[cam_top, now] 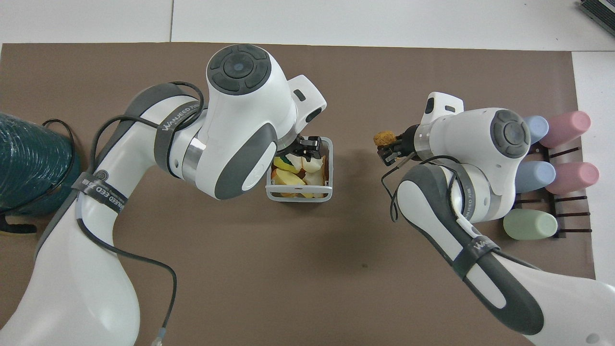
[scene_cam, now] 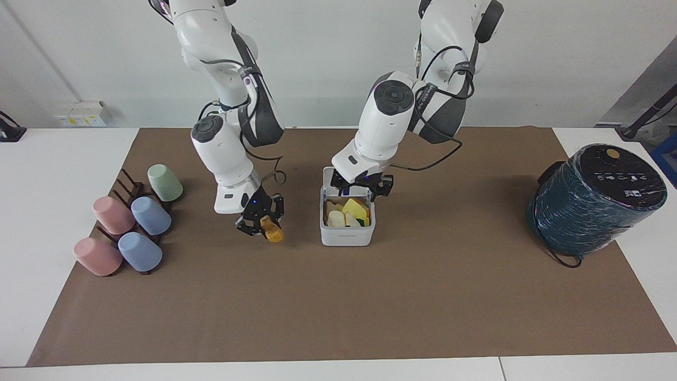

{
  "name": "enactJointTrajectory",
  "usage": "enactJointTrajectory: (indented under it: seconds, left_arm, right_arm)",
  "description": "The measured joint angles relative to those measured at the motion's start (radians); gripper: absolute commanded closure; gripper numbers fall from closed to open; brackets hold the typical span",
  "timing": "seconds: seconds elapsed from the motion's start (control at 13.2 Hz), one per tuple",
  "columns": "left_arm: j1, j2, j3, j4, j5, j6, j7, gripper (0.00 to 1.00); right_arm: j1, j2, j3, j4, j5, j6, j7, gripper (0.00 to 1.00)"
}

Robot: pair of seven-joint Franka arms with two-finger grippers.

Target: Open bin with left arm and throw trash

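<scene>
The white bin (scene_cam: 346, 236) (cam_top: 298, 196) stands open mid-mat, its lid (scene_cam: 328, 176) upright on the side nearer the robots. Cream and yellow trash pieces (scene_cam: 344, 215) (cam_top: 299, 175) lie inside it. My left gripper (scene_cam: 361, 191) (cam_top: 307, 146) hovers open just over the bin's inside, nothing between its fingers. Beside the bin, toward the right arm's end, my right gripper (scene_cam: 260, 225) (cam_top: 391, 150) is shut on a golden-brown oval piece of trash (scene_cam: 272, 232) (cam_top: 383, 138), which hangs clear of the brown mat.
A big dark-teal cylinder (scene_cam: 597, 198) (cam_top: 29, 163) sits at the left arm's end of the mat. Several pastel cups (scene_cam: 151, 216) (cam_top: 528, 226) lie on a dark rack at the right arm's end. The brown mat (scene_cam: 338, 307) covers the table's middle.
</scene>
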Motion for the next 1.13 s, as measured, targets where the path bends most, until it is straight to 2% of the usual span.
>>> enactJointTrajectory:
  seconds: [0.38, 0.76, 0.98, 1.06, 1.13]
  left_arm:
    - [0.137, -0.026, 0.012, 0.102, 0.004, -0.199, 0.005, 0.16]
    - [0.271, -0.069, 0.018, 0.145, 0.091, -0.348, 0.151, 0.16]
    - [0.366, -0.148, 0.018, 0.136, 0.096, -0.379, 0.274, 0.15]
    - [0.382, -0.183, 0.017, 0.111, 0.096, -0.39, 0.288, 0.15]
    - [0.393, -0.221, 0.017, 0.068, 0.096, -0.393, 0.298, 0.14]
  right_arm:
    - [0.012, -0.01, 0.016, 0.152, 0.001, -0.137, 0.204, 1.0]
    - [0.142, -0.01, 0.023, 0.193, 0.001, -0.128, 0.434, 1.0]
    - [0.201, -0.003, 0.024, 0.193, 0.001, -0.12, 0.527, 1.0]
    - [0.214, 0.004, 0.024, 0.192, 0.001, -0.119, 0.541, 1.0]
    - [0.226, 0.014, 0.024, 0.192, 0.001, -0.113, 0.549, 0.96]
